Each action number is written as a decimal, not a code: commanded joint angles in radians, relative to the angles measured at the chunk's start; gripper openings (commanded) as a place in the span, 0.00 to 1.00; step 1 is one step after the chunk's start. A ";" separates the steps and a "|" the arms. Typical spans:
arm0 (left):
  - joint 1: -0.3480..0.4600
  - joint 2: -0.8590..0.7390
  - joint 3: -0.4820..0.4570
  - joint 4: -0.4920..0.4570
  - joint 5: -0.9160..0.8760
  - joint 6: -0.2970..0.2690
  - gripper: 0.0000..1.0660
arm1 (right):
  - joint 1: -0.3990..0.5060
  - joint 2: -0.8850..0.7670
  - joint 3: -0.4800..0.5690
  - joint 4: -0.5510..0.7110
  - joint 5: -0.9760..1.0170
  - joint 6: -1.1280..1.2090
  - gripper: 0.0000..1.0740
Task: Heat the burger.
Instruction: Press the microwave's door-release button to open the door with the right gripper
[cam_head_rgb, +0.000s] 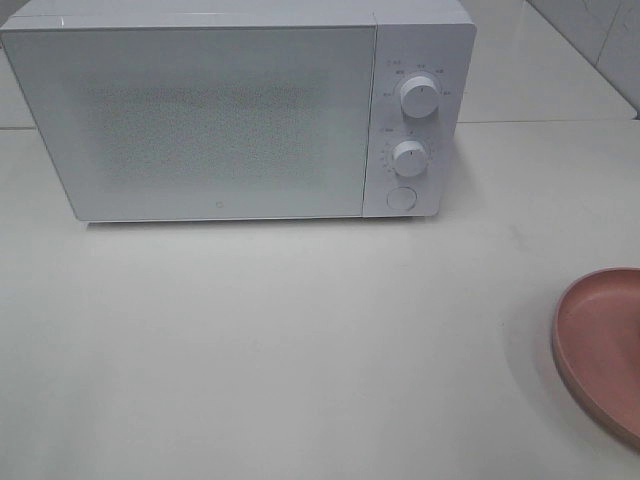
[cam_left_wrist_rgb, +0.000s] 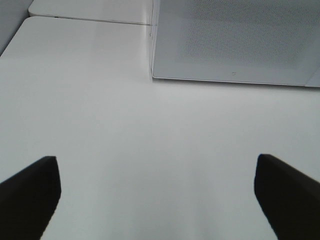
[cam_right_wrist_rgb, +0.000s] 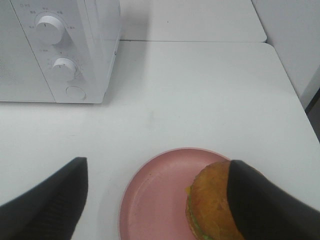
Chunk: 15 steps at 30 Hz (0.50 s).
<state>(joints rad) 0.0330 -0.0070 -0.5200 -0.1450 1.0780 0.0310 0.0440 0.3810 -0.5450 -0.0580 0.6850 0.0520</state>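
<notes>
White table (cam_head_rgb: 300, 350). Microwave (cam_head_rgb: 220, 110) at back, door closed. Pink plate (cam_right_wrist_rgb: 155, 200) at front right. The burger (cam_right_wrist_rgb: 210, 205) sits off-centre on the plate. Left gripper (cam_left_wrist_rgb: 157, 175) spread wide, empty. Right gripper (cam_right_wrist_rgb: 155, 167) wide above the plate, gripping nothing.

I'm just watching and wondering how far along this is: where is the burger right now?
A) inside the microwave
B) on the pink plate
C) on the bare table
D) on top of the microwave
B: the right wrist view shows the burger sitting on the pink plate, while the microwave stands with its door shut.
</notes>
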 joint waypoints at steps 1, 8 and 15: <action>-0.002 -0.013 0.004 -0.003 -0.011 -0.003 0.92 | -0.007 0.030 -0.007 -0.003 -0.045 0.005 0.68; -0.002 -0.013 0.004 -0.003 -0.011 -0.003 0.92 | -0.007 0.124 -0.007 -0.002 -0.134 0.005 0.68; -0.002 -0.013 0.004 -0.003 -0.011 -0.003 0.92 | -0.007 0.215 -0.007 -0.002 -0.240 0.005 0.68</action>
<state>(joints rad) 0.0330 -0.0070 -0.5200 -0.1450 1.0780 0.0310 0.0440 0.5710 -0.5450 -0.0580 0.4880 0.0520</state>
